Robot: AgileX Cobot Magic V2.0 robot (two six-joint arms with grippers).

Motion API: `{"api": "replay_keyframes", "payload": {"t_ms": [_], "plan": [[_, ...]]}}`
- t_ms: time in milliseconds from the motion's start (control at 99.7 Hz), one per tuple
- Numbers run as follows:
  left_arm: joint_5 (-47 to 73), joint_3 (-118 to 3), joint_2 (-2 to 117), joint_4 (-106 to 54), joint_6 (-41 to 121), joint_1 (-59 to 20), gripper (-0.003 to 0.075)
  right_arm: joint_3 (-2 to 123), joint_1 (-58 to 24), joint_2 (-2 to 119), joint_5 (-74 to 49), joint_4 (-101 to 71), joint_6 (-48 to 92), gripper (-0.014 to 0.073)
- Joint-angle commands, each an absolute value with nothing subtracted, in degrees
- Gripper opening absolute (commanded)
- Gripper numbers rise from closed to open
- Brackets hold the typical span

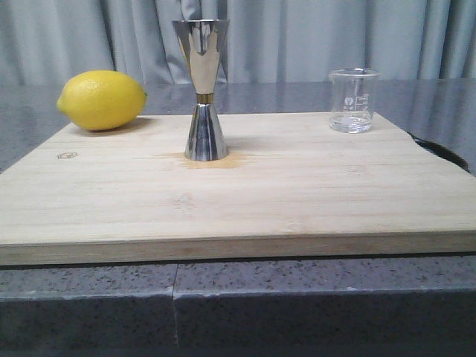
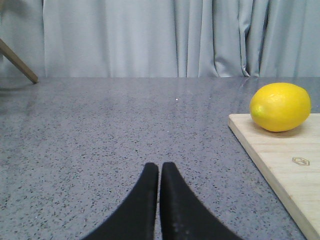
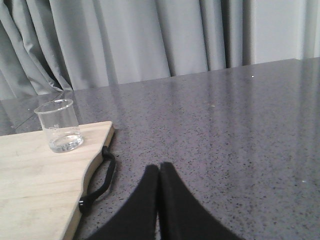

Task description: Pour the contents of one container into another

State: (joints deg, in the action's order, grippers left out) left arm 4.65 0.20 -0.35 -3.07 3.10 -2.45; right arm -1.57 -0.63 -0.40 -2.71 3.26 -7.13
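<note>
A small clear glass beaker [image 1: 352, 100] stands upright at the back right of a wooden cutting board [image 1: 297, 193], with a little clear liquid in its bottom. The right wrist view shows the same beaker [image 3: 59, 125] near the board's corner. A tall steel hourglass jigger [image 1: 202, 89] with a gold waist stands upright near the board's middle back. My left gripper [image 2: 159, 167] is shut and empty over the grey counter, left of the board. My right gripper [image 3: 159, 168] is shut and empty over the counter, right of the board. Neither gripper shows in the front view.
A yellow lemon [image 1: 101, 100] lies at the board's back left corner, and the lemon [image 2: 280, 107] also shows in the left wrist view. A black strap loop [image 3: 99, 180] hangs off the board's right edge. A grey curtain [image 1: 312, 37] closes off the back. The counter [image 2: 110, 130] is speckled grey stone.
</note>
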Motion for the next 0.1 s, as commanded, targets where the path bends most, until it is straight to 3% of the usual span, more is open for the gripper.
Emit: {"api": "replay_keyframes", "payload": {"t_ms": [0,90], "plan": [[0.0,0.5,-1.8,-3.7,2.9,-2.4,-0.0019,-2.5,-0.4,-1.8,2.0,3.3,-6.9,-0.0071],[0.0,0.5,-1.8,-3.7,2.9,-2.4,-0.0019,-2.5,-0.4,-1.8,2.0,3.3,-6.9,-0.0071]]}}
